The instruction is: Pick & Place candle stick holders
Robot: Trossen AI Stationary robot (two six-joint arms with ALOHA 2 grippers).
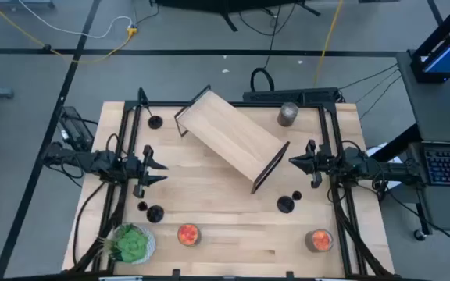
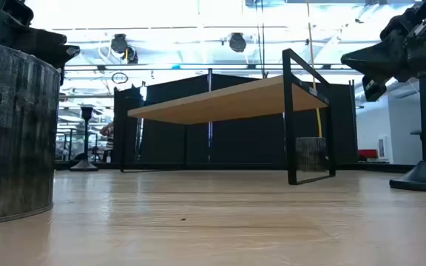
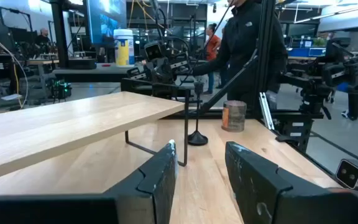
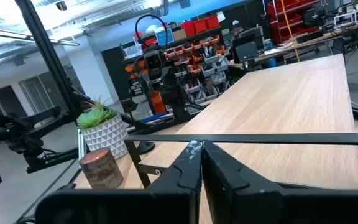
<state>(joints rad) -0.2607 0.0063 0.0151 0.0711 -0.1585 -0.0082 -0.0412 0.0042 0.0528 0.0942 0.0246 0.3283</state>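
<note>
Wooden table (image 1: 233,234), light grain, black frame rails along both side edges. A wooden shelf (image 1: 231,137) with thin black metal end frames sits skewed in the middle-back, running diagonally from the back-left toward the right.

Three black candle stick holders: one (image 1: 155,122) near the back-left corner, just beside the left rail; one (image 1: 155,212) at front-left, near the left rail; one (image 1: 286,204) right of centre, off the shelf's lower end frame.

Left pincer (image 1: 156,168) hovers at the left edge, between the two left holders, fingers (image 3: 160,177) partly apart, gripping nothing. In its wrist view the shelf edge and the far holder (image 3: 197,134) lie ahead.

Right pincer (image 1: 297,161) hovers at the right edge, beside the shelf's right end, fingers (image 4: 188,168) pressed together, nothing between them.

Grey jar (image 1: 288,115) at the back-right, well apart from the holders. Along the front edge: potted plant (image 1: 132,243) in the left corner, orange-topped jar (image 1: 187,233) beside it, another (image 1: 319,240) toward the right.

Open wood between the shelf and the front row; a narrower strip along the left rail.
</note>
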